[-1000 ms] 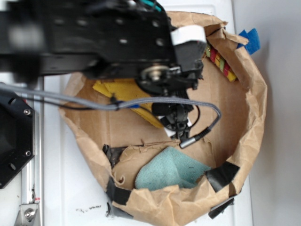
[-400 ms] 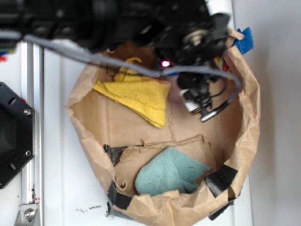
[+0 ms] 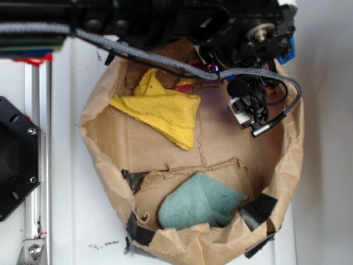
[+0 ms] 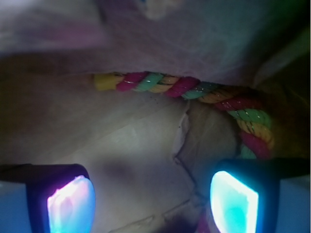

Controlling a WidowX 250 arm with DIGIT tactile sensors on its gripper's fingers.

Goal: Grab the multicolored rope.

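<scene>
Wrist view, open end effector above brown paper floor, multicolored rope along the wall

One multicolored rope shows in the wrist view, twisted in red, yellow and green strands. Two cloths lie in the exterior view — one yellow cloth and one teal cloth. One brown paper bag holds them, with several patches of black tape along its rim. One claw appears — two glowing fingers, set apart.
</scene>
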